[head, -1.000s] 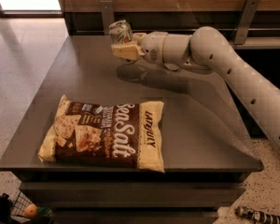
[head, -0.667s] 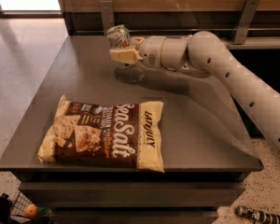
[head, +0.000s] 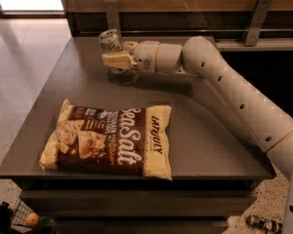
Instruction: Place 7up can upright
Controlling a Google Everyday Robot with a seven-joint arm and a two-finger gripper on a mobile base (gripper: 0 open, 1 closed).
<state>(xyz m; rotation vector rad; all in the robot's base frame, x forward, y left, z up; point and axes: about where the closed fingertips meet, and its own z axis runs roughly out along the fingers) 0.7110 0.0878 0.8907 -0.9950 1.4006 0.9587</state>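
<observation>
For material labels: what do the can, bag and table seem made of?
The can, held in the pincer above the table's far edge: likely metal, silvery and shiny. The bag: glossy printed film, probably plastic, crinkled at the seams. The table: smooth matte dark grey top, perhaps laminate or metal; unclear.

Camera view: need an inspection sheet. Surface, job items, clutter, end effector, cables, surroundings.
Surface: dark grey table, flat, no spills seen.
Job's things: 7up can at the far left of the table, roughly upright with a slight tilt; its base is hidden, so contact with the table cannot be told.
Clutter: Sea Salt chip bag lying flat at the near left, apart from the can.
Grippers: end effector over the table's far left, closed on the can.
Cables: nothing seen.
Surroundings: wood wall with metal brackets behind; small dark object on the floor at the lower right; basket at the lower left.
</observation>
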